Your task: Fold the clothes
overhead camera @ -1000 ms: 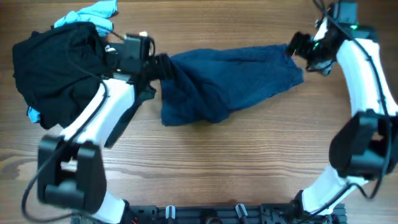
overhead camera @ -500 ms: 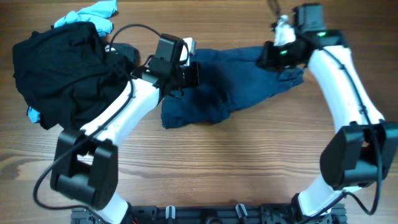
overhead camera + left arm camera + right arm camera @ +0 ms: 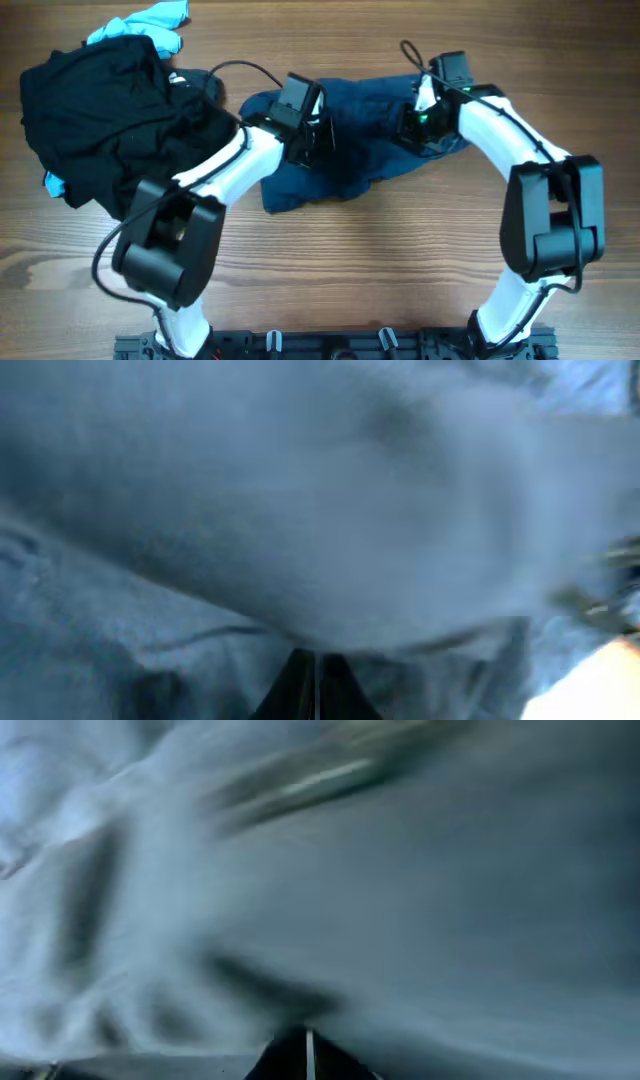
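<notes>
A navy blue garment (image 3: 365, 155) lies bunched in the middle of the wooden table. My left gripper (image 3: 325, 138) is over its left part and my right gripper (image 3: 413, 122) over its right part, both pulled in toward the middle. In the left wrist view, blurred blue cloth (image 3: 300, 510) fills the frame and my left gripper (image 3: 316, 665) is shut, its tips at the fabric. The right wrist view is the same: blue cloth (image 3: 400, 890) all around and my right gripper (image 3: 308, 1042) shut at the fabric.
A heap of black clothes (image 3: 95, 110) sits at the far left, with light blue cloth (image 3: 150, 22) showing behind it and at its lower edge (image 3: 52, 184). Bare wooden tabletop (image 3: 350, 270) stretches along the front.
Both grippers have shut at the ends of the blue garment and travelled inward toward each other, the cloth staying about as long as it was.
</notes>
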Tool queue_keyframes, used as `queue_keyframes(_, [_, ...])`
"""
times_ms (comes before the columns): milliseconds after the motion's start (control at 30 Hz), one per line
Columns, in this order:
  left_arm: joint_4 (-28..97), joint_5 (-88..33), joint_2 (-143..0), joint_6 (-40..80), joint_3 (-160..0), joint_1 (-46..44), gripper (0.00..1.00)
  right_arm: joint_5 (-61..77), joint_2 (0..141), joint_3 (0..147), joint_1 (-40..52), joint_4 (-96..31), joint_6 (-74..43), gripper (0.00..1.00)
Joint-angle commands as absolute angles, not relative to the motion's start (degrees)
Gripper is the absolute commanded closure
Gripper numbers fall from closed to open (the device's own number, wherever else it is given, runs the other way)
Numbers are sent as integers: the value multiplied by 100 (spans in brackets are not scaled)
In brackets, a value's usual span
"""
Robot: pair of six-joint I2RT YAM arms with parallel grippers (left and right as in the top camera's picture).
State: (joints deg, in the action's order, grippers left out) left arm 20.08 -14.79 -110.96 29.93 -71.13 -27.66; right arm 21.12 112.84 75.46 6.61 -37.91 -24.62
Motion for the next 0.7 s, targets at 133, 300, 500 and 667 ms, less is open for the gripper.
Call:
queue_keyframes(133, [2150,-1317,-11574,3074,-7116,-2790,96,956,11566,7529,-405,-4034,-2003,96])
queue_keyframes(300, [2198,-1184,-11611,3072,-7113,-2790,96,1216,11598,7531,-779,-4027,-1940,96])
queue_keyframes(500, [2189,-1079,-11627,3072,-7006,-2790,96,2128,11126,7813,-823,-4143,-1634,96])
queue_keyframes(667, [1914,-1035,-11627,3024,-7008,-2694,96,2453,10374,8403,-823,-4707,-1181,80])
